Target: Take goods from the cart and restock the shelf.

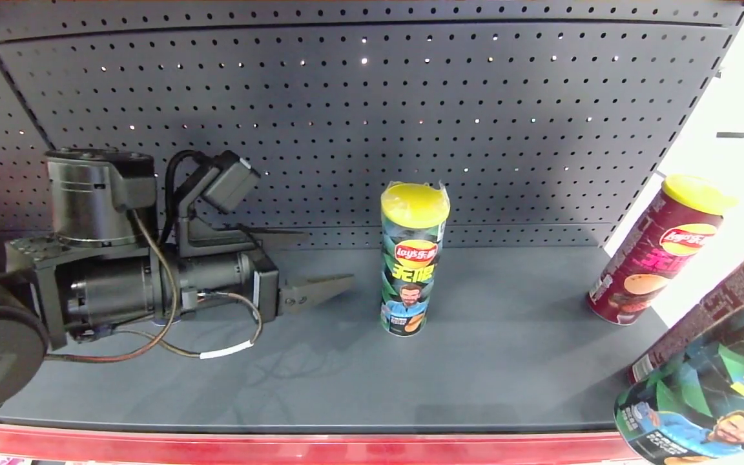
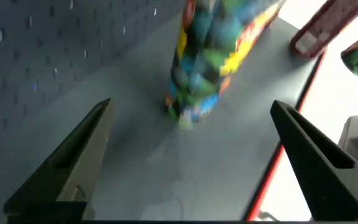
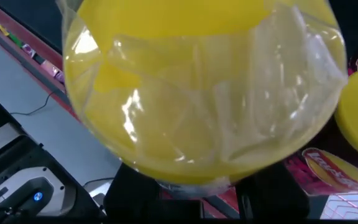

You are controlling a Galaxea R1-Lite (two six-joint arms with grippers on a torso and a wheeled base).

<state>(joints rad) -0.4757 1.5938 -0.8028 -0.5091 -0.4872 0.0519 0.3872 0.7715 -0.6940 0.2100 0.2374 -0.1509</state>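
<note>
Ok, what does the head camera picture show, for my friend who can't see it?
A green chip can with a yellow lid stands upright in the middle of a grey shelf. The robot's left claw is to its left, pointing at it without touching. A dark red can is at the shelf's right end.

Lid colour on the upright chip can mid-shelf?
Yellow lid on the upright chip can; clearest in the head view.

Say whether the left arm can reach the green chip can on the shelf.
Probably yes: the left gripper is open and aimed at the green chip can, with bare shelf between.
</note>
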